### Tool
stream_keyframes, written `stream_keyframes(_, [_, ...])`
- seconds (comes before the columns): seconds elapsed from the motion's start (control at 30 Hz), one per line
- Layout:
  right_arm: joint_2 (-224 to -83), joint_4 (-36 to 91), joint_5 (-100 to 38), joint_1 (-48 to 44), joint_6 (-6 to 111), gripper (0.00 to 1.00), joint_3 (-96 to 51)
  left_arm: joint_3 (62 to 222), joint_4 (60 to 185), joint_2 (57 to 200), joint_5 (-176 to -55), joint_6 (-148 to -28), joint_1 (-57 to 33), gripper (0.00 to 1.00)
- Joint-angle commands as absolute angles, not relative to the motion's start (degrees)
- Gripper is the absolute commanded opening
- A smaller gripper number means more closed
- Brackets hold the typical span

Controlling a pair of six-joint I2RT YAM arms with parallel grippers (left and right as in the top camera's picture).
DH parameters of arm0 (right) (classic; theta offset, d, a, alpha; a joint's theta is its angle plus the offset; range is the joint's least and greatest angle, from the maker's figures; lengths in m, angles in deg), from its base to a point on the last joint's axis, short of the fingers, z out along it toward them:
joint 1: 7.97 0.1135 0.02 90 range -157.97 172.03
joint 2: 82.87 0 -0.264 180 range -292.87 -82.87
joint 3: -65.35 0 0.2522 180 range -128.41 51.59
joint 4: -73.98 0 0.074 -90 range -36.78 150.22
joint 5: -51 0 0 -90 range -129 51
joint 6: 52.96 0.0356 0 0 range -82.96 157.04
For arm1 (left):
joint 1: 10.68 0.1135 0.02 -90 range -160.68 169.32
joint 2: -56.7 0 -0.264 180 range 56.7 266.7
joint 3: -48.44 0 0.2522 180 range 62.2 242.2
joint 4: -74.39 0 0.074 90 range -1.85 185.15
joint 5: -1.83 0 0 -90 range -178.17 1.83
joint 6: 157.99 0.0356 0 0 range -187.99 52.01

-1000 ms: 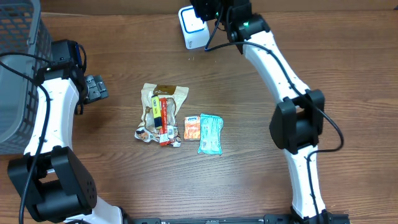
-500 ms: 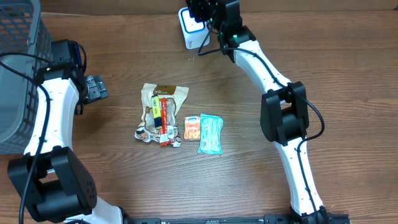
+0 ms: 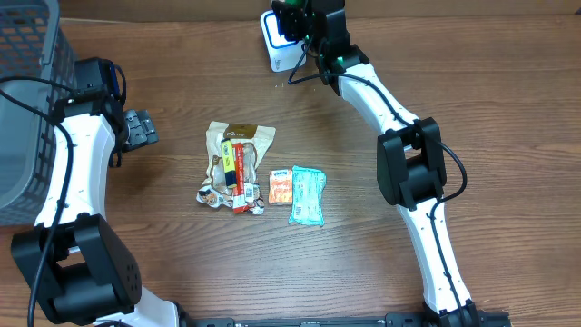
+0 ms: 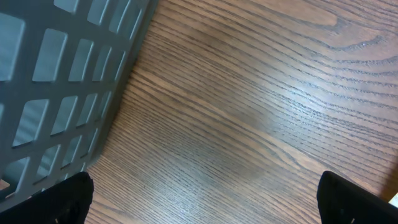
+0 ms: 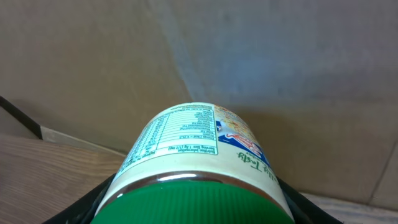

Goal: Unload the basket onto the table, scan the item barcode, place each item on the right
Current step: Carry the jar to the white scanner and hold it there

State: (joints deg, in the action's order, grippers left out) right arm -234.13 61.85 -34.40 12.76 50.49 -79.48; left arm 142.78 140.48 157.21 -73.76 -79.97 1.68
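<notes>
Your right gripper (image 3: 304, 16) sits at twelve o'clock on the table (image 3: 508, 109), its fingers clamped on either side of the green-lidded jar (image 5: 193, 149) just below the lid, with the jar raised off the wood right beside the white scanner (image 3: 280, 44). Your left gripper (image 3: 141, 129) is parked at nine o'clock, next to the grey basket (image 3: 27, 100), fingers spread wide and holding nothing.

The main risk is a scan that never registers. The right wrist view shows the nutrition panel and part of the brand print on the upper side of the jar, but no barcode. It may be on the hidden underside, though I cannot tell from here. If you present the wrong face, the scanner has nothing to read.

Turning the jar brings a second risk. It is round and smooth and gripped only near its top, so a quick wrist roll could let it twist or slide out between the fingers.

You also have little room: jar and scanner are close together, so pushing further toward eleven o'clock could shove the scanner or tip it.

The snack packets (image 3: 238, 165) lie well apart at six o'clock from the scanner — a dropped jar could land among them.
</notes>
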Motion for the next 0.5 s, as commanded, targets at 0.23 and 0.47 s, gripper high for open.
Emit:
stream_keyframes(0.23, [-234.9, 62.9, -35.0, 13.3, 51.3, 0.04, -79.7, 143.7, 140.4, 156.3, -73.2, -79.8, 1.3, 1.00])
stream_keyframes(0.47, [-233.4, 66.1, -34.9, 13.2, 52.9, 0.04, -79.8, 143.7, 140.4, 156.3, -73.2, -79.8, 1.3, 1.00])
